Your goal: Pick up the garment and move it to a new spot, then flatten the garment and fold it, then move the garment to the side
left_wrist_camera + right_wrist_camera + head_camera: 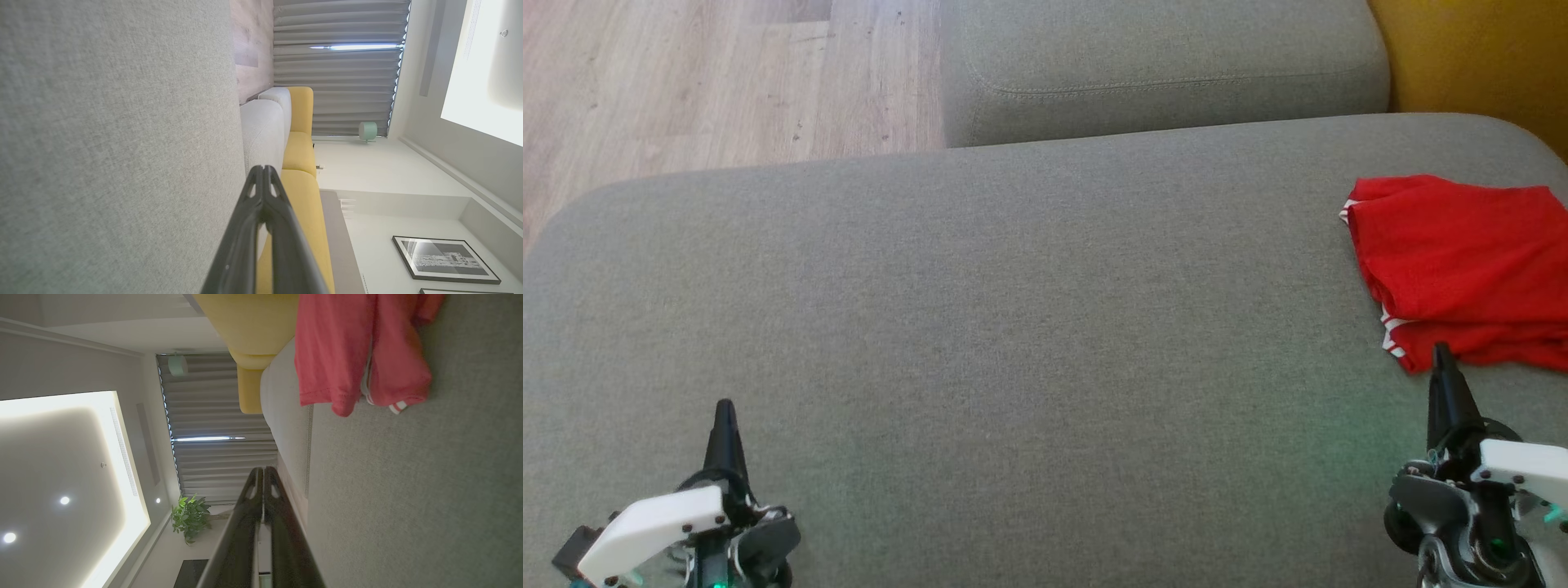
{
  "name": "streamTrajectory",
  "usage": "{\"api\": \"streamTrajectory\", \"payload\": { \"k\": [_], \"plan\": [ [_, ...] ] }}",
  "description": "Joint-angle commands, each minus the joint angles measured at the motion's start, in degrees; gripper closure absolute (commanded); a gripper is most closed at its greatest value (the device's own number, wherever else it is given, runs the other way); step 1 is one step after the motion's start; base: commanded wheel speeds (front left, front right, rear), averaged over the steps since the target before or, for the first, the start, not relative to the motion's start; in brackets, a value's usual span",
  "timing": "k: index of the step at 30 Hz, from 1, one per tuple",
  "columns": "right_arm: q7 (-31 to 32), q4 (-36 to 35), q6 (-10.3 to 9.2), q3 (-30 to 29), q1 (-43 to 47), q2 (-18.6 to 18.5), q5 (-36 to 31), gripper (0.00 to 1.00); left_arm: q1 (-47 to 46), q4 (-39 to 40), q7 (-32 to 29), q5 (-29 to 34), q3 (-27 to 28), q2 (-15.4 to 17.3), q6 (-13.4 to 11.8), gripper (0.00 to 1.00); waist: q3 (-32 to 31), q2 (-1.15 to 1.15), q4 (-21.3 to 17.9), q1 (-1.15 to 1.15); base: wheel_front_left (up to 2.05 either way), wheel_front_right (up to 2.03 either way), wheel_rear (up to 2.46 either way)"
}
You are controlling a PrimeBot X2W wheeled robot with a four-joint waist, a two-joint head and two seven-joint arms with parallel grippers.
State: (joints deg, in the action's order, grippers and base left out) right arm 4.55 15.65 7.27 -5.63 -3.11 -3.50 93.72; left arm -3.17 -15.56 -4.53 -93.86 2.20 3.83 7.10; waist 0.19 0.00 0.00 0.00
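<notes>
Garment (1462,261): folded, far right; your set-aside step looks done.
Left gripper (724,406): clenched, empty.
Right gripper (1441,351): clenched, empty.

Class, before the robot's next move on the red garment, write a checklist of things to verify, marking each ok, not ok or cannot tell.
1. Red garment resting on the grey cushion: ok.
2. Left gripper empty: ok.
3. Right gripper empty: ok.
4. Jaws open for a grasp: not ok, both are shut.
5. Garment lying flat: not ok, its layers overlap and wrinkle.
6. Whole garment within the head view: not ok, the right edge cuts it off.
</notes>
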Motion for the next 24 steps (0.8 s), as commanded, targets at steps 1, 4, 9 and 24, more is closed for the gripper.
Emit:
{"api": "streamTrajectory", "payload": {
  "k": [1,4,9,24],
  "plan": [
    [0.35,-1.75,0.22,1.08,-2.89,-0.8,0.08,1.0,-2.85,1.61,-0.32,0.0,2.28,0.52,0.38,1.0,-0.01,0.0,0.0,0.0,0.0,0.0,0.0],
    [0.41,-1.74,0.22,1.0,-2.9,-0.75,0.02,1.0,-2.85,1.61,-0.38,0.06,2.36,0.47,0.38,1.0,-0.01,0.0,0.0,0.0,0.0,0.0,0.0],
    [0.5,-1.73,0.22,0.89,-2.91,-0.67,-0.07,1.0,-2.86,1.6,-0.47,0.16,2.47,0.38,0.38,1.0,-0.01,0.0,0.0,0.0,0.0,0.0,0.0],
    [0.75,-1.71,0.22,0.58,-2.94,-0.45,-0.33,1.0,-2.89,1.59,-0.73,0.43,2.79,0.16,0.38,1.0,-0.01,0.0,0.0,0.0,0.0,0.0,0.0]
  ]
}}
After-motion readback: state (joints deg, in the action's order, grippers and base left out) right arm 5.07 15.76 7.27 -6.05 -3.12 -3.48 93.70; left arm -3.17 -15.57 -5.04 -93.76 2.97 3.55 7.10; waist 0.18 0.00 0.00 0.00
